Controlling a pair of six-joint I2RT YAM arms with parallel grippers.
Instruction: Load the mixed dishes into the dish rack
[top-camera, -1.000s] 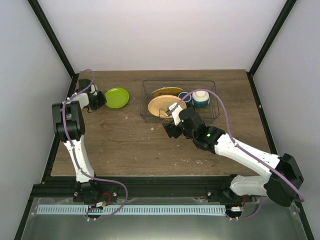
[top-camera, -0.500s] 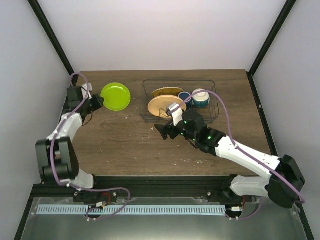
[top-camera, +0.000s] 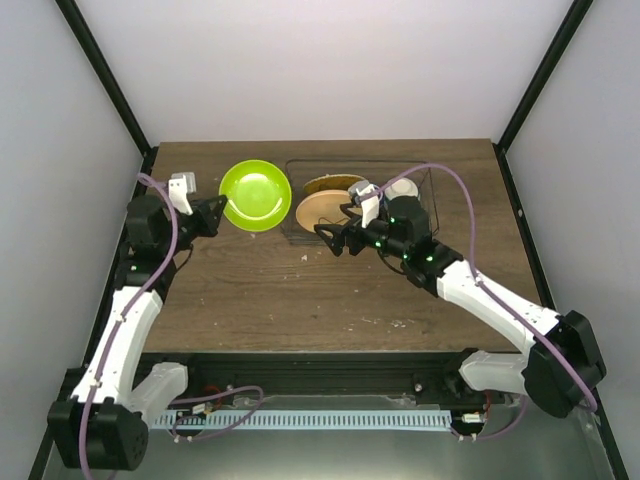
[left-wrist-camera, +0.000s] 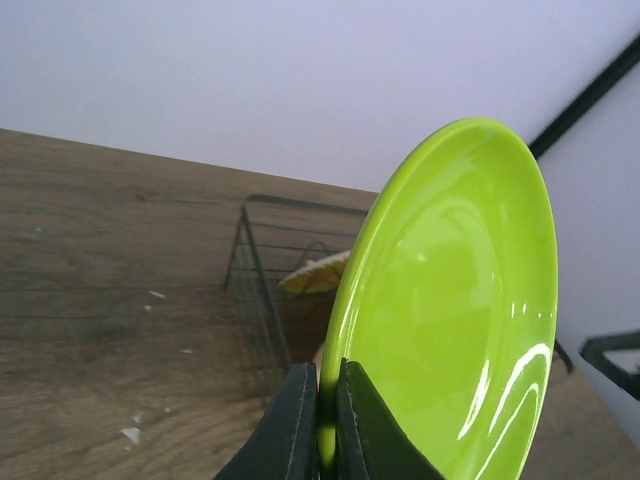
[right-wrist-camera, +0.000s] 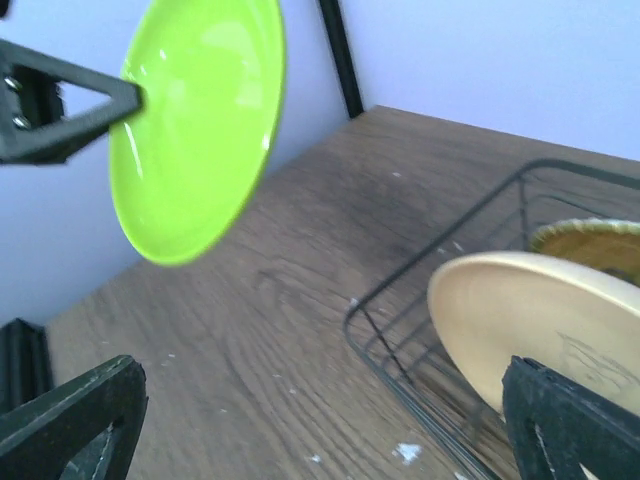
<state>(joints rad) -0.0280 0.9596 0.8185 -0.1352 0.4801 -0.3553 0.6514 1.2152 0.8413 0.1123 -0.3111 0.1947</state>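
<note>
Up off the desk (top-camera: 250, 290) now — green plate (top-camera: 256, 195) clamped edge-on in my left claw (top-camera: 221, 209), near the rack (top-camera: 320, 162); right claw (top-camera: 335, 238) gapes empty — handing it the plate comes next, I reckon.

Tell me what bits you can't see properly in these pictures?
Cup: top view, the right arm covers most of it.
Dish rack: left wrist view, the yellow-green plate hides its far part.
Yellow-orange plate: right wrist view, cut off by the right edge.
Right gripper: right wrist view, finger bases run off the bottom edge.
</note>
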